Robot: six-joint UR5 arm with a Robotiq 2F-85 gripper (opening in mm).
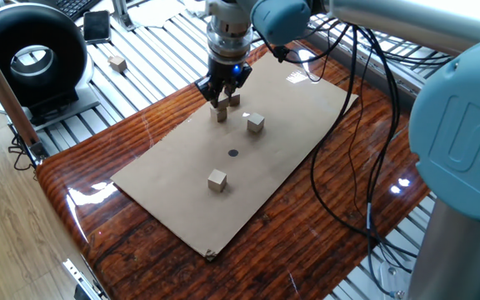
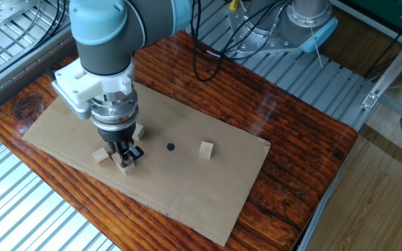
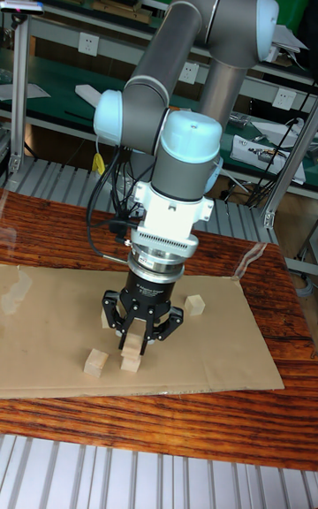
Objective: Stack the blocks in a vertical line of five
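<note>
- Nearest in one fixed view: a lone block (image 1: 216,180) on the cardboard sheet (image 1: 165,192), well apart from the rest; black dot (image 1: 232,152) marked on the sheet just beyond it.
- Further in: second block (image 1: 256,123), standing free, right of the pincer.
- Pincer (image 1: 221,97) down at the sheet's far part, fingers drawn in and clamped on a block (image 3: 132,343) that sits atop another block (image 1: 221,116) — a two-high stack in the tall fixed view.
- Another block (image 1: 234,100) just behind the pincer, partly hidden by the fingers.
- Arm and wrist block most of this cluster in the other fixed view; only the stack (image 2: 125,164) and a neighbour (image 2: 101,155) show.
- Sheet lies on a glossy red-brown wooden surface (image 1: 140,250); black cables (image 1: 348,150) trail across its right side.
- Farthest: one block (image 1: 118,62) off the wood on the slatted metal bench (image 1: 148,67), beside a black ring-shaped device (image 1: 30,58).
</note>
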